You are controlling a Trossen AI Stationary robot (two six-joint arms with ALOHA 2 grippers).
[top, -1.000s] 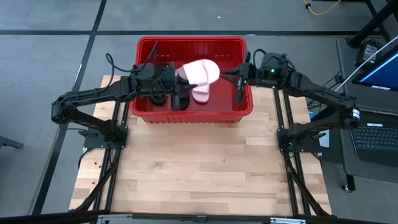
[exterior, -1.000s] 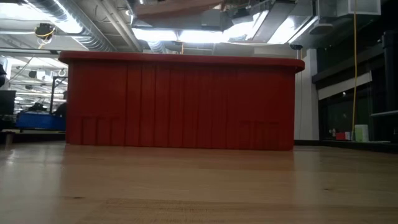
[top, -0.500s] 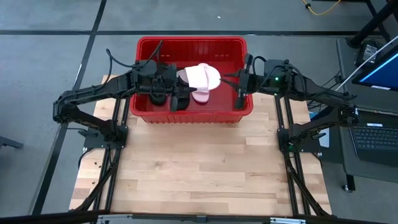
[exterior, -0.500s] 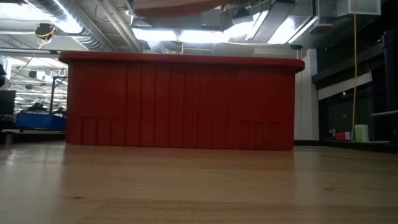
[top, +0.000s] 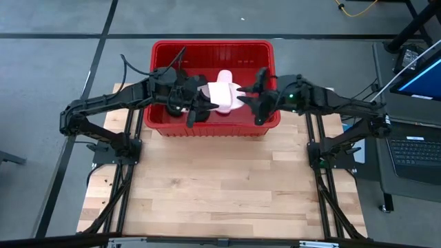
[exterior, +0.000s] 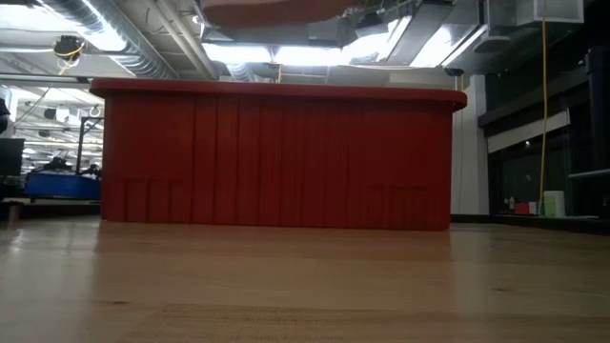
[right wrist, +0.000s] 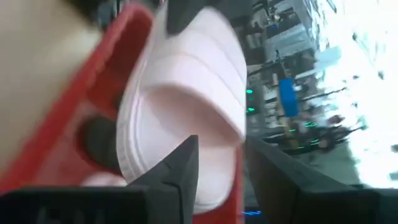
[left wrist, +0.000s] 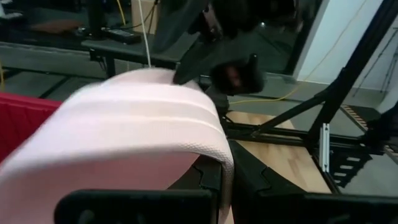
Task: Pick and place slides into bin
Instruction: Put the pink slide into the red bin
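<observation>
On a wooden table [top: 220, 186], a pale pink slide [top: 224, 97] hangs over the red bin [top: 212, 50], clamped by the shut left gripper [top: 196, 110]; the right gripper [top: 252, 96], fingers parted, sits just beside its other end.

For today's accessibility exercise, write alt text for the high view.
Seen from above, a pale pink slide is held over the red bin by the left gripper, its fingers shut on it. The right gripper meets the slide from the other side, fingers open.
</observation>
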